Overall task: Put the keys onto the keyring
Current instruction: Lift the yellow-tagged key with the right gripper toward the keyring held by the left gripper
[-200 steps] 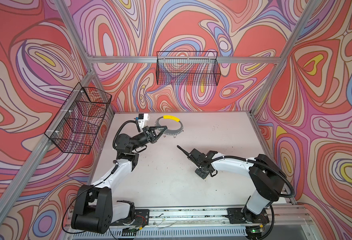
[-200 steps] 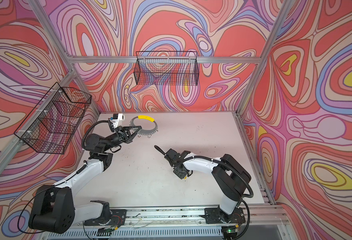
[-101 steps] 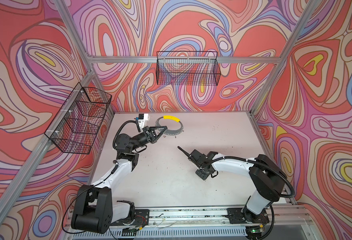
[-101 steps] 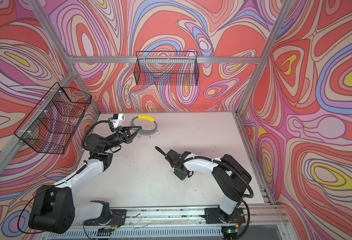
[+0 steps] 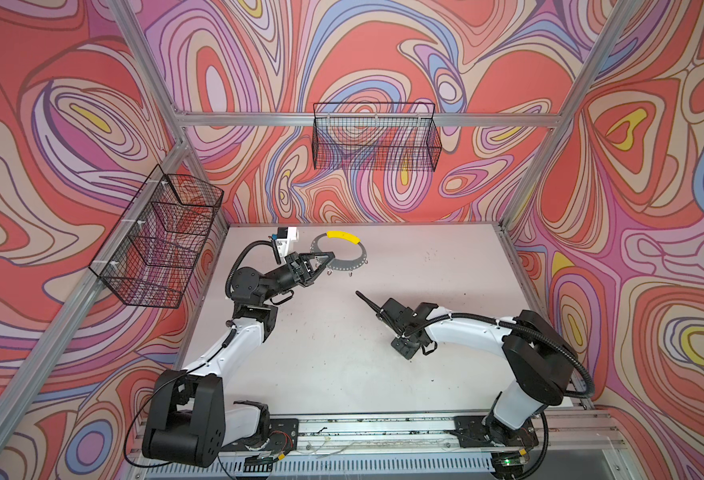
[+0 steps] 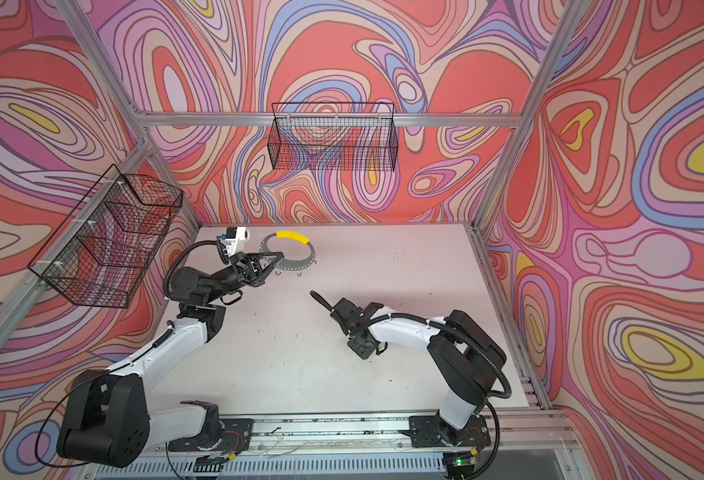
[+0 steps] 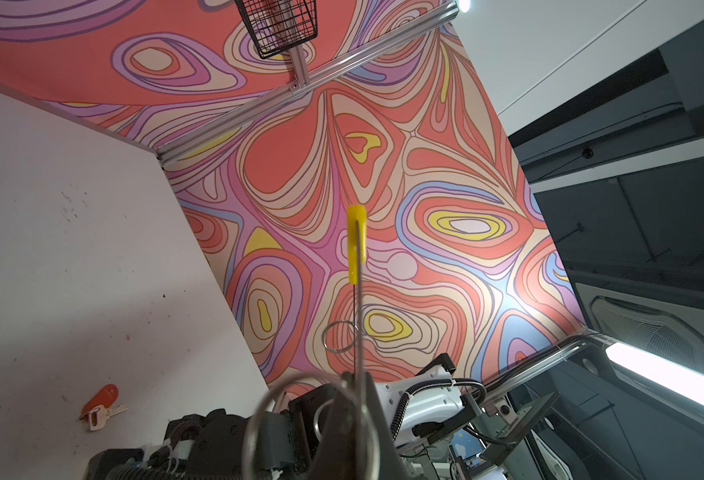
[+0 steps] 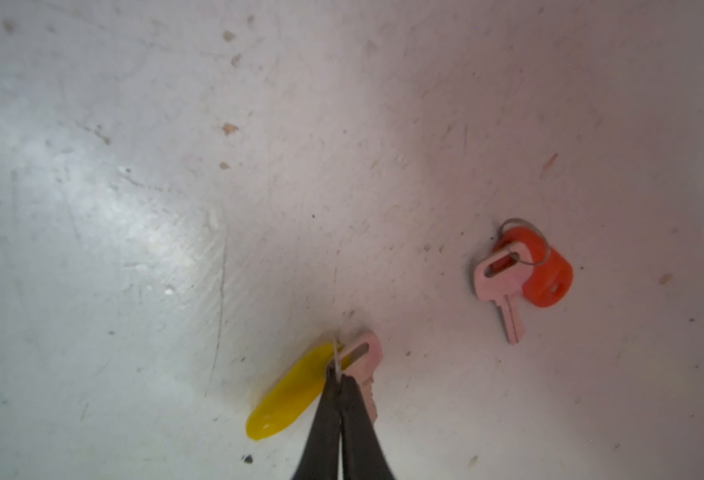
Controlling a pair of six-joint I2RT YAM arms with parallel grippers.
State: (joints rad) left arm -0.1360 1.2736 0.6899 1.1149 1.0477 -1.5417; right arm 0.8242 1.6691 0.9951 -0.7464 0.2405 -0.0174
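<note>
Toward the back left of the white tabletop (image 5: 425, 266), clamped shut in the left gripper (image 5: 330, 254) by its rim: large flat grey keyring (image 5: 343, 236) with a yellow arc and small wire split rings (image 7: 324, 337). Nearer the middle, right gripper (image 8: 337, 377) pinched closed on the wire loop of the silver metal key with the yellow oval plastic tag (image 8: 290, 392), apparently flat on the table. Near that, lying loose: silver metal key with a red oval plastic tag (image 8: 522, 272). Step in hand, likely: picking up the yellow-tagged key. Next, probably: lift without losing the loop, carry across to the keyring, well apart, and line up with one split ring. No brand, label or writing legible.
</note>
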